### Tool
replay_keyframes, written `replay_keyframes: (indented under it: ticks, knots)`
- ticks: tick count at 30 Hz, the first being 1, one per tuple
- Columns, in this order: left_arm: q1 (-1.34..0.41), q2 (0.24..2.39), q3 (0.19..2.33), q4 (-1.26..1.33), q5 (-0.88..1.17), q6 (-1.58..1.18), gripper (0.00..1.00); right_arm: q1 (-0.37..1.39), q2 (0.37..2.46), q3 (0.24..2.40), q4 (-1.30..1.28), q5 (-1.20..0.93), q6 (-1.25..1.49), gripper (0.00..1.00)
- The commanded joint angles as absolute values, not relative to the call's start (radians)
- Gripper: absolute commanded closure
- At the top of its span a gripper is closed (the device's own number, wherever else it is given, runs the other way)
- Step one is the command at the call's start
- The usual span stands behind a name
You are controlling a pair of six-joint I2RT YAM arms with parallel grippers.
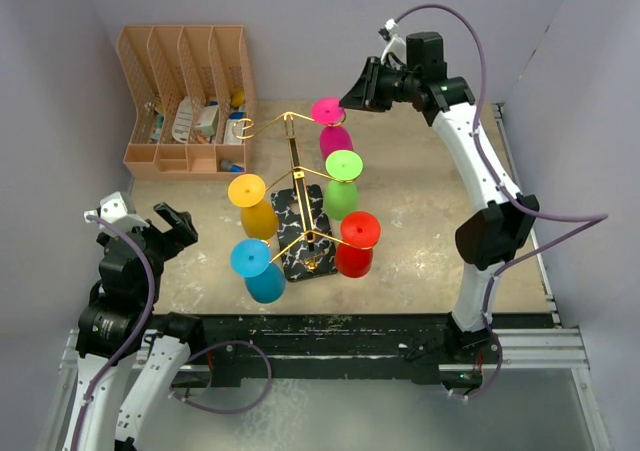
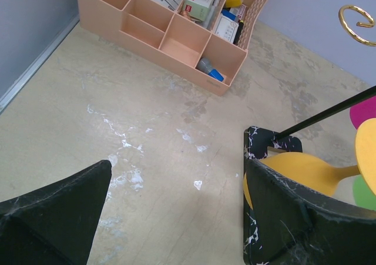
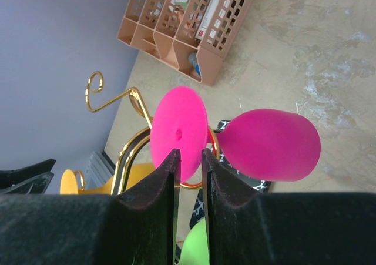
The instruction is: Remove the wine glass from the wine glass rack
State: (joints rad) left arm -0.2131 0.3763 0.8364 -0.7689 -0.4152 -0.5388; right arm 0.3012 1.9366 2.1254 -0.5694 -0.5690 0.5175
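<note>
At the right claw [image 3: 188, 153] tips: found the pink wine glass [image 3: 267, 144], foot disc straight ahead of the two fingers [image 3: 158, 188] and overlapped by them, bowl off to their right. Noted only a narrow slit between those fingers; cannot tell whether anything is pinched there or merely faced. Seen just behind the foot: gold wire of the rack [image 3: 111, 103], glass hanging from one of its arms, so not yet off. From above, placed this claw at the rack's far end, right beside the pink foot. Counted four more glasses on the other arms, all nearer the arm bases than this claw: green glass [image 1: 342, 186], red glass [image 1: 357, 244], yellow glass [image 1: 255, 206], blue glass [image 1: 258, 268]. Off to this claw's left, well apart: peach organiser [image 1: 185, 101]. Recorded left claw [image 2: 176, 168] spread wide, nothing between its fingers, high over bare counter [image 2: 176, 100], yellow glass showing past its right finger.
</note>
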Motion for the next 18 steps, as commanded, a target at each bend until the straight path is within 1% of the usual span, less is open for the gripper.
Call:
replay_keyframes:
  ticks: [1,9,15,18]
  knots:
    - [-0.219,0.389,0.86,-0.741,-0.419,-0.539,0.01,0.311,1.869,2.14,-0.521,-0.613,0.532,0.76]
    - [-0.219,0.385,0.86,-0.742,-0.419,-0.539,0.01,0.319,1.876,2.135,-0.521,-0.601,0.54,0.74]
    - [-0.219,0.384,0.86,-0.742,-0.419,-0.539,0.01,0.319,1.818,2.091,-0.521,-0.429,0.541,0.6]
    - [-0.219,0.385,0.859,-0.741,-0.419,-0.54,0.01,0.319,1.813,2.101,-0.538,-0.408,0.536,0.58]
